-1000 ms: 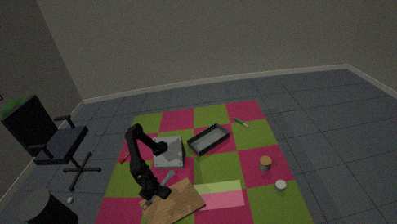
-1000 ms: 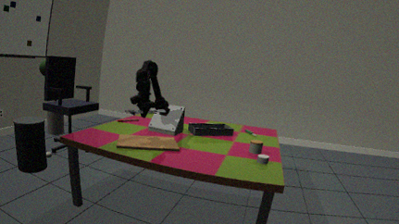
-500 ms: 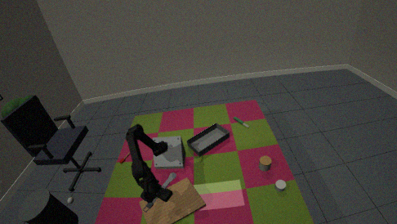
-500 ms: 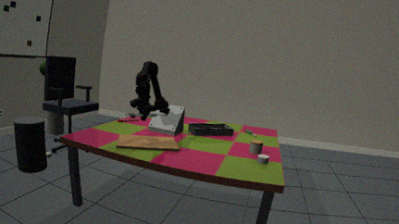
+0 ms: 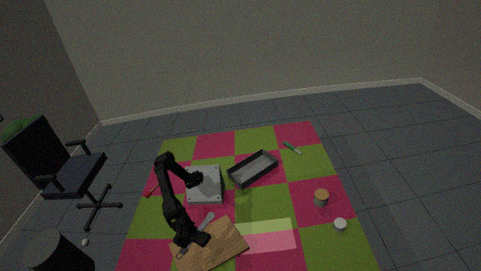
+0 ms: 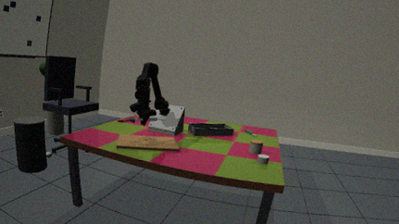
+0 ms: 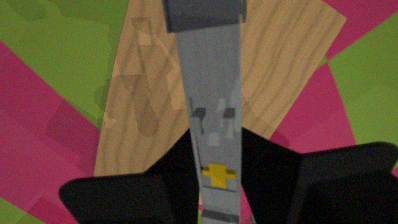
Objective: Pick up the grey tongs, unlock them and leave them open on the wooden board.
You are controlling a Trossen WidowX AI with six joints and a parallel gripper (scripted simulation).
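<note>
Black jointed arm (image 5: 170,198), seemingly matte.
</note>
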